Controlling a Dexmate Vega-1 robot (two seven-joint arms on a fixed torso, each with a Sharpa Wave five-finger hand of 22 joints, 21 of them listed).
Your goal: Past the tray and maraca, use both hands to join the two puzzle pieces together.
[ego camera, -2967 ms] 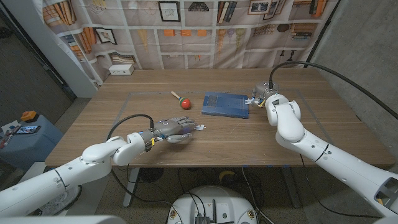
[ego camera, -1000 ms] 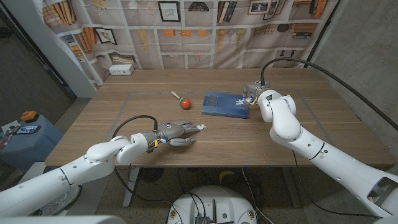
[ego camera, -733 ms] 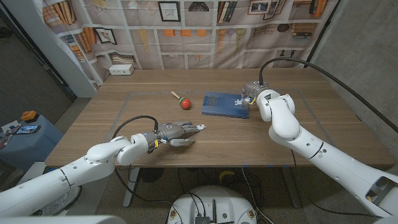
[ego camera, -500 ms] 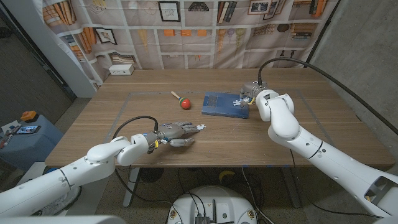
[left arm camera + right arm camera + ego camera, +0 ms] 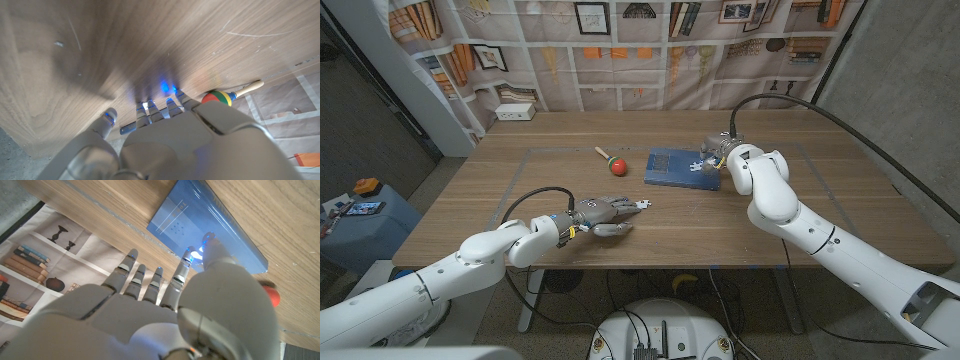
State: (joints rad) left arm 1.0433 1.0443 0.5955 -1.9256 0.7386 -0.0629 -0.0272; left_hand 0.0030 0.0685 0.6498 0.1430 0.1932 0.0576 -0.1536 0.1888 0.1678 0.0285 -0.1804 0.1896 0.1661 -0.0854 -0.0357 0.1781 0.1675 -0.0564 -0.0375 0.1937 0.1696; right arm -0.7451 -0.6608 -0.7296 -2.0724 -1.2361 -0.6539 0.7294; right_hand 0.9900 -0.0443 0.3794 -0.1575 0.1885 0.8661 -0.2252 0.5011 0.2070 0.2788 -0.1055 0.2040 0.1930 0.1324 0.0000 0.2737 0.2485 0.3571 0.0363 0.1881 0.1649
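I can see the two puzzle pieces, one in the right hand over the tray and one at the left hand's fingertips. Neither is past the tray and the maraca, toward the far edge.

My guess is they're light, flat, stiff and thin, so hard to lift off wood. I'd pinch each one by its plain edges and leave the tab and the notch free to mate.

The blue tray lies mid-table, a bit toward the right edge. What shows of it is bare blue with a few faint marks, and I see nothing lying in it.

The right hand is at the tray's right end, its fingers over the tray and holding a puzzle piece. The left hand is near the near edge, fingers stretched out and empty.
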